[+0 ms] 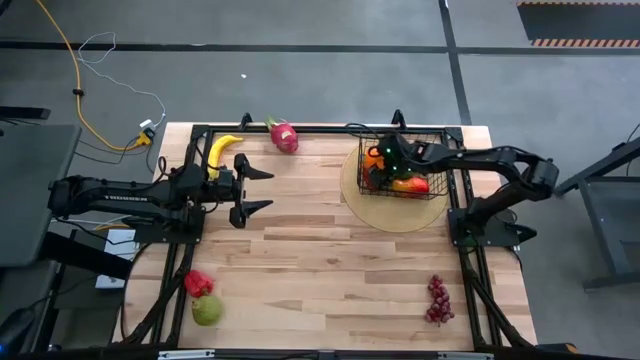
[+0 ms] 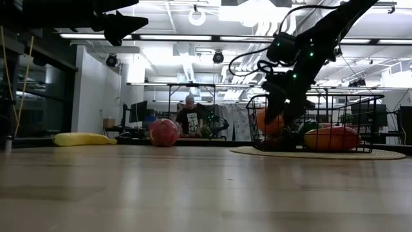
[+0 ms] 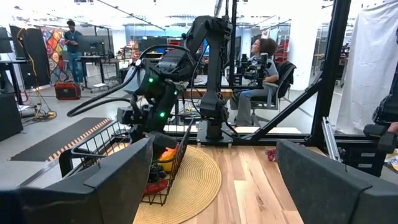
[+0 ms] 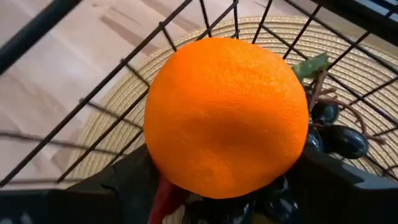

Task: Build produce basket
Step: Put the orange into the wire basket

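Observation:
The black wire basket [image 1: 441, 141] stands on a round tan mat [image 1: 400, 216] at the far right. My right gripper [image 1: 384, 160] reaches down into it, opening at an orange [image 4: 227, 115]. Beneath the orange lie dark grapes [image 4: 339, 140], and a red-orange fruit [image 1: 412, 185] lies in the basket too. My left gripper [image 1: 262, 190] hangs open and level above the table's left half, holding nothing. On the table lie a banana [image 1: 222, 152], a pink dragon fruit [image 1: 284, 136], a red pepper [image 1: 198, 283], a green pear [image 1: 207, 310] and purple grapes [image 1: 438, 300]. My right gripper is letting go of the orange. The fingers slant down into the basket from the table's right side. The orange sits inside the basket walls above the dark grapes; whether it rests on them I cannot tell.
Black frame bars [image 1: 300, 128] run along the table's far edge and down both sides. The table's middle and near centre is bare wood [image 1: 330, 270]. People sit and stand in the room beyond the table.

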Tool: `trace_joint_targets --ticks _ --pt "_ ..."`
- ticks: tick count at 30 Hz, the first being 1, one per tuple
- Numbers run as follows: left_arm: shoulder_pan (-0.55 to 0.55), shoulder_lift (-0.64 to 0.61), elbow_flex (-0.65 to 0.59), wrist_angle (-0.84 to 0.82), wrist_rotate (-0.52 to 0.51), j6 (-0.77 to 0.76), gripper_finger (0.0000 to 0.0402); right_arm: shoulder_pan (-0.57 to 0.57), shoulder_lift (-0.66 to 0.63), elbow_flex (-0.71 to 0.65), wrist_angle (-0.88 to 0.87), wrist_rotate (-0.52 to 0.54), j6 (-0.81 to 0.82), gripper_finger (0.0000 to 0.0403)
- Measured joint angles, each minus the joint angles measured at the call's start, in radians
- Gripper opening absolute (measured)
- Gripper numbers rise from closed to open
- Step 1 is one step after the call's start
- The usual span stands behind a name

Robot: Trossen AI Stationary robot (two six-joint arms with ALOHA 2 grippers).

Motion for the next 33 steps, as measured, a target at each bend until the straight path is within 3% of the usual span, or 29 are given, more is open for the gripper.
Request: trace_joint_targets --ticks 23,33 --pt "0.0 0.0 0.0 0.0 0.0 0.0 0.033 -0.005 0.016 0.0 0.056 0.046 0.004 0.0307" --pt "0.0 0.0 0.0 -0.002 0.0 0.0 0.033 -0.004 -0.031 0.001 0.038 0.067 -0.028 0.0394"
